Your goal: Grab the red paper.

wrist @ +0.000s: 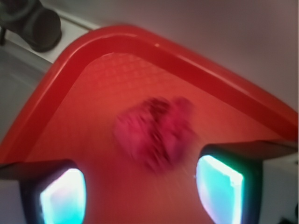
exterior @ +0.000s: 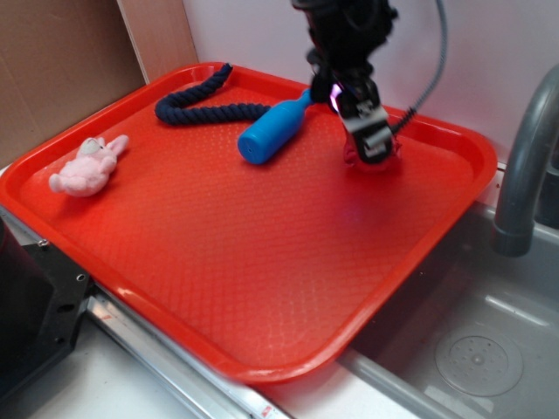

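Hand: our hand (exterior: 370, 144) hangs low over the far right part of the tray; in the wrist view we see both fingertips (wrist: 63, 196) spread wide apart, with nothing between them yet.
Red paper: the red paper (wrist: 156, 133) lies on the tray floor just ahead of the open fingers, near the rounded far corner; in the exterior view the hand hides most of it and only a dark red edge (exterior: 390, 157) shows.
How it will handle: we judge it very light and soft, a wrinkly wad that gives way under pressure. It should not slip much, but it can be pushed along the textured floor if one finger touches first.
Where to take hold: we would close across the thick middle of the wad, one finger on each side, low enough to catch the bulk.
Tray: the red tray (exterior: 218, 262) carries everything; its raised rim is near behind the paper.
Neighbours: a blue bottle (exterior: 272, 133) lies just beside the hand, a dark blue rope (exterior: 196, 106) beyond it, and a pink plush toy (exterior: 87, 166) well apart.
Around: a sink (exterior: 472, 349) with a grey faucet (exterior: 524, 166) stands beside the tray.
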Robot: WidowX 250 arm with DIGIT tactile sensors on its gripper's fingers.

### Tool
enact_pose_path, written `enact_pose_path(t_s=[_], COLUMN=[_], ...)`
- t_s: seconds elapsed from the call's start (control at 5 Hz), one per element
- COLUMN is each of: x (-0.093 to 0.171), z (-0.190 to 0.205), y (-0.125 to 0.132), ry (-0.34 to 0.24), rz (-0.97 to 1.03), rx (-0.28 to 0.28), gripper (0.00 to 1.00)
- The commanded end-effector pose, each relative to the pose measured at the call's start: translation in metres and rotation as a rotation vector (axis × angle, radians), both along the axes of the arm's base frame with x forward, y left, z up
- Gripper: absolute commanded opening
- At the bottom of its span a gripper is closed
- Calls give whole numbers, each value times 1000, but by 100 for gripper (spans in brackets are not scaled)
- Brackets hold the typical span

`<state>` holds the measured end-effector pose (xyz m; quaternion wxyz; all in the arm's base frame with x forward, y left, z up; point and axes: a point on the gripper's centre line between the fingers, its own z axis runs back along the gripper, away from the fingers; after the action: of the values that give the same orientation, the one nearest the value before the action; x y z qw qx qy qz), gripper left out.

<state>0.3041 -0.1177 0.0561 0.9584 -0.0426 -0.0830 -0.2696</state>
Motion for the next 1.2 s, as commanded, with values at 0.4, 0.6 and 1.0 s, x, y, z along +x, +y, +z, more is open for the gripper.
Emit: enact_pose_path(t_s=[0.4, 0.6, 1.0], x=[6, -2, -88], z=[-14, 18, 116], y=[-3, 5, 68], ry=[-55, -41, 95], rz=[21, 41, 377], rx=[73, 14, 3], gripper=[0, 0, 0])
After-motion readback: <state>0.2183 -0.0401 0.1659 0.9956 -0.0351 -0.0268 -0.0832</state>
